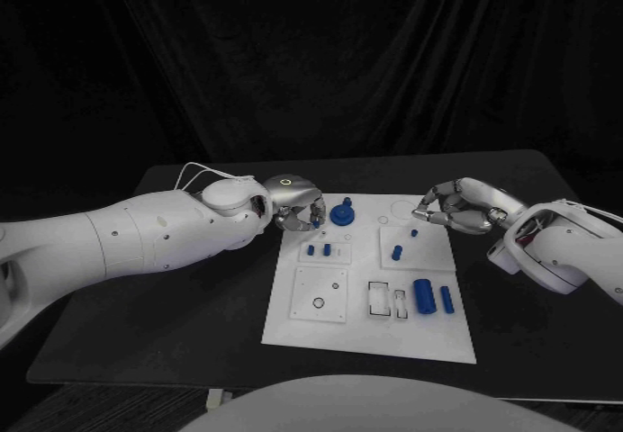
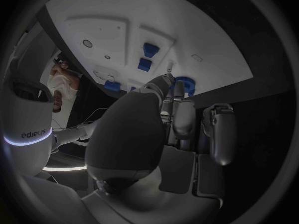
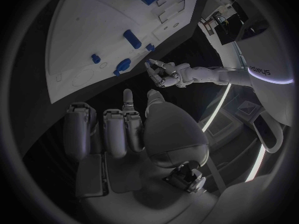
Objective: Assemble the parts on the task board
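Observation:
The white task board (image 1: 370,310) lies in the middle of the black table. A blue round knob (image 1: 341,213) stands at its far left corner. My left hand (image 1: 300,208) hovers just left of that knob with its fingers curled down and a small blue peg held in their tips. In the left wrist view its fingertips (image 2: 179,92) reach close to the knob (image 2: 185,84). My right hand (image 1: 453,208) hangs over the board's far right corner. Its fingers (image 3: 118,129) are folded in, with nothing in them. Two small blue pieces (image 1: 318,249), short pegs (image 1: 399,254) and blue cylinders (image 1: 423,291) sit on the board.
A round recess (image 1: 320,303) and a small hole (image 1: 337,287) mark the board's near left plate. White slots (image 1: 378,300) lie beside the cylinders. Bare black table (image 1: 169,324) runs along both sides of the board, and a dark curtain hangs behind.

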Robot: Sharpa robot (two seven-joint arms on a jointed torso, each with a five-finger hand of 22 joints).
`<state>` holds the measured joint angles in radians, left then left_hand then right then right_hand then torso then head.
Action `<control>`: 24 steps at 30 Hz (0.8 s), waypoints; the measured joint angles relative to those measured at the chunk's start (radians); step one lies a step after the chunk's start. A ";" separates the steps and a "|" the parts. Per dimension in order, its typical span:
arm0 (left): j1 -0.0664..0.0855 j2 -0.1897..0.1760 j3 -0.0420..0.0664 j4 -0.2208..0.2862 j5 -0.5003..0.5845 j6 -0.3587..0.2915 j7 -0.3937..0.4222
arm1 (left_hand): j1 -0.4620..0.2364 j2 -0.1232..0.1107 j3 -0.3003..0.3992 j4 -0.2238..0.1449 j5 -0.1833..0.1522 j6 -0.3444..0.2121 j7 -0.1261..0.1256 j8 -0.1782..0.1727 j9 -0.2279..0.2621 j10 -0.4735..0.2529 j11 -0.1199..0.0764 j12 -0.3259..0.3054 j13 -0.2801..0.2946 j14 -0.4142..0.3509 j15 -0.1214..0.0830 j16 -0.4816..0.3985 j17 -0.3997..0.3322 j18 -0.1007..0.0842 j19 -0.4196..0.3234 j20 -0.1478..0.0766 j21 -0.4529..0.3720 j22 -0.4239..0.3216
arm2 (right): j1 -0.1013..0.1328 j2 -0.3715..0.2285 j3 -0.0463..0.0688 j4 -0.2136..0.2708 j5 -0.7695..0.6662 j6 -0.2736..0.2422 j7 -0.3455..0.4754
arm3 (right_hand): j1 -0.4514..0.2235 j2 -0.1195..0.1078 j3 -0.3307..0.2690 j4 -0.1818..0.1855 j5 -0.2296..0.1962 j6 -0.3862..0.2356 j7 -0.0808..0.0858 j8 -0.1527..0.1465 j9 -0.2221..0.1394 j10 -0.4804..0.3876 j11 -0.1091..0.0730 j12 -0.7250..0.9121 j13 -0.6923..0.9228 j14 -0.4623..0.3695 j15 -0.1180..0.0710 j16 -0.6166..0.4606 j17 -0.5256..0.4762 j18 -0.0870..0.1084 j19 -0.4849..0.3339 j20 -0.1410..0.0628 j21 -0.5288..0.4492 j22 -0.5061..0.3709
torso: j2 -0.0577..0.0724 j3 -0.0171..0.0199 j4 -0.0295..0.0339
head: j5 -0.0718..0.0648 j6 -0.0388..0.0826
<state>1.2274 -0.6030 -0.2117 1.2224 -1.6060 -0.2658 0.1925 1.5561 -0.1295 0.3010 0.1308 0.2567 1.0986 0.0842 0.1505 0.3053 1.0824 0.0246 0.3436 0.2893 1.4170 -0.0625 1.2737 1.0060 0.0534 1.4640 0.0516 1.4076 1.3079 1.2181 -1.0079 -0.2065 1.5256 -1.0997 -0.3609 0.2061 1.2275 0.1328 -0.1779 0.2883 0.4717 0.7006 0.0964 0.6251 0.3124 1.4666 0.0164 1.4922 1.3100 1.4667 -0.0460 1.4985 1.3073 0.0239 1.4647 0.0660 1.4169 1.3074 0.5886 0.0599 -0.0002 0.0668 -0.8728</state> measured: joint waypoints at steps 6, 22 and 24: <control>0.000 0.012 0.000 -0.012 0.000 0.012 -0.006 | 0.000 0.000 0.002 -0.002 0.000 -0.009 -0.002 -0.007 0.000 0.000 0.000 -0.005 -0.001 0.000 0.000 0.000 -0.002 0.000 0.000 0.000 0.000 0.000 | -0.001 0.001 0.000 -0.001 0.000 0.002 -0.001 | 0.000 0.000 0.000 0.000 0.000 0.000 0.000 0.000 0.000 0.000 0.000 0.000 0.000 0.000 0.000 0.000 0.000 0.000 0.000 0.000 0.000 0.000 | 0.001 -0.0006 -0.0003 | -0.001 0.000; -0.006 0.060 0.000 -0.069 0.000 0.045 -0.014 | 0.000 0.000 0.007 -0.007 0.000 -0.016 -0.002 -0.015 -0.004 0.000 0.001 -0.009 -0.003 0.000 0.000 -0.008 -0.018 0.000 0.000 0.000 0.000 0.000 | -0.001 0.000 0.000 -0.003 0.000 0.003 -0.002 | 0.004 -0.004 0.000 0.000 0.000 0.000 0.000 0.000 0.000 0.000 0.000 -0.004 0.000 0.000 0.000 0.000 0.000 0.000 0.000 0.000 -0.006 0.001 | 0.002 -0.0007 -0.0012 | -0.002 0.000; -0.007 0.065 0.000 -0.073 0.000 0.050 -0.015 | 0.000 0.000 0.009 -0.005 0.000 -0.016 -0.002 -0.015 -0.004 0.000 0.001 -0.009 -0.004 0.000 0.000 -0.012 -0.020 0.000 0.000 0.000 0.000 0.000 | -0.001 -0.001 0.000 -0.002 0.000 0.003 -0.002 | 0.004 -0.004 0.000 0.000 0.000 0.000 0.000 0.000 0.000 0.000 0.000 -0.004 0.000 0.000 0.000 0.000 0.000 0.000 0.000 0.000 -0.006 0.001 | 0.002 -0.0007 -0.0012 | -0.002 0.000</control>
<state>1.2202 -0.5384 -0.2119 1.1490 -1.6061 -0.2157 0.1775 1.5562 -0.1296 0.3099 0.1256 0.2563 1.0824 0.0822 0.1352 0.3011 1.0826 0.0253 0.3350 0.2857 1.4169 -0.0624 1.2616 0.9865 0.0533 1.4639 0.0516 1.4076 1.3077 1.2172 -1.0084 -0.2065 1.5233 -1.0997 -0.3575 0.2036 1.2316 0.1286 -0.1779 0.2883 0.4717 0.7005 0.0964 0.6251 0.3124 1.4666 0.0164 1.4880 1.3103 1.4667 -0.0460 1.4985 1.3074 0.0240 1.4647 0.0660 1.4113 1.3080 0.5905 0.0593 -0.0014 0.0652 -0.8728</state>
